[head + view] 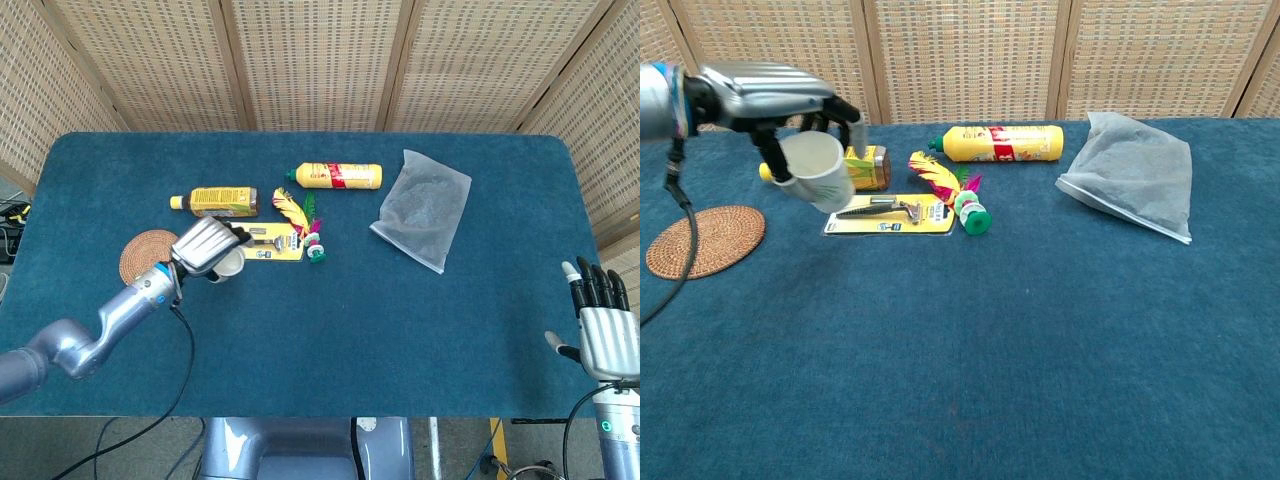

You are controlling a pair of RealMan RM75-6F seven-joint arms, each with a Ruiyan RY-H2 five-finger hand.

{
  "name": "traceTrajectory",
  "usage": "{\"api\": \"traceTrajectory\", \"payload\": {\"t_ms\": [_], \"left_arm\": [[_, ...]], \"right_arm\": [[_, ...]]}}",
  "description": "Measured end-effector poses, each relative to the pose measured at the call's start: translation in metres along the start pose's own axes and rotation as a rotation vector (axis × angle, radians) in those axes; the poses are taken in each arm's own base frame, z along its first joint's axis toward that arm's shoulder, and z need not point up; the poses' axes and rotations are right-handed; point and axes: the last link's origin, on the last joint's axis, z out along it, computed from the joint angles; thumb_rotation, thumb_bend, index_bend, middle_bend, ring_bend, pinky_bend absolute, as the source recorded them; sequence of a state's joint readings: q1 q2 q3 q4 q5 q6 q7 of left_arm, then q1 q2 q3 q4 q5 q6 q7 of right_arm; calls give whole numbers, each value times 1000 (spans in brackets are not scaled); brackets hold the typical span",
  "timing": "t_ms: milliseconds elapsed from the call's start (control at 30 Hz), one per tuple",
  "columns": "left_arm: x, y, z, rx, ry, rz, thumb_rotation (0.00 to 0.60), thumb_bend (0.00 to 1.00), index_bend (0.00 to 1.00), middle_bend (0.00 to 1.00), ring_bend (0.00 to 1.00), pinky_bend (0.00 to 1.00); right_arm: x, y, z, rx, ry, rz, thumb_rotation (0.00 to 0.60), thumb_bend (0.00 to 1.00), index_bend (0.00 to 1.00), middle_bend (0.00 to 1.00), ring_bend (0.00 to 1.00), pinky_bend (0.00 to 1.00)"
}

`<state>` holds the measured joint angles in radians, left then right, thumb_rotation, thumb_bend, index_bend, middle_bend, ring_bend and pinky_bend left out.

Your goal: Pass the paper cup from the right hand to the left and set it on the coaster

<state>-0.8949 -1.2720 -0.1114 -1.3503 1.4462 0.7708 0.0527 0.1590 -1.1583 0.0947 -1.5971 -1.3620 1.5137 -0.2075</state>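
Observation:
My left hand [205, 246] [770, 95] grips the white paper cup [820, 171] [230, 265] and holds it tilted in the air, above the table just right of the round woven coaster [148, 252] [702, 240]. The cup's mouth faces toward the chest camera. In the head view the hand covers the coaster's right edge. My right hand [598, 324] stays at the table's near right corner, off the cloth, fingers apart and holding nothing. It does not show in the chest view.
Behind the cup lie a yellow-labelled bottle [213, 201], a carded razor [890, 213], a feathered shuttlecock [952, 188], a yellow bottle [1000, 142] and a clear plastic bag [1134, 171]. The blue cloth [400, 320] covers the table.

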Motion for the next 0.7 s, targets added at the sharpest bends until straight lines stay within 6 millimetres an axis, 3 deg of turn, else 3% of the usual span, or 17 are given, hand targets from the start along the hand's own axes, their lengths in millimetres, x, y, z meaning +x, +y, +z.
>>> {"api": "traceTrajectory", "payload": {"t_ms": [200, 467, 700], "left_arm": [[-13, -61, -40, 198, -122, -61, 600, 1, 371, 455, 503, 472], [-49, -98, -62, 324, -232, -141, 600, 0, 371, 456, 505, 472], [-72, -115, -62, 391, -255, -196, 600, 0, 371, 456, 505, 472]], "right_arm": [[-2, -4, 1, 8, -4, -3, 600, 0, 13, 0, 0, 0], [-5, -5, 3, 8, -13, -10, 600, 0, 13, 0, 0, 0], [-7, -6, 3, 8, -17, -10, 600, 0, 13, 0, 0, 0]]}}
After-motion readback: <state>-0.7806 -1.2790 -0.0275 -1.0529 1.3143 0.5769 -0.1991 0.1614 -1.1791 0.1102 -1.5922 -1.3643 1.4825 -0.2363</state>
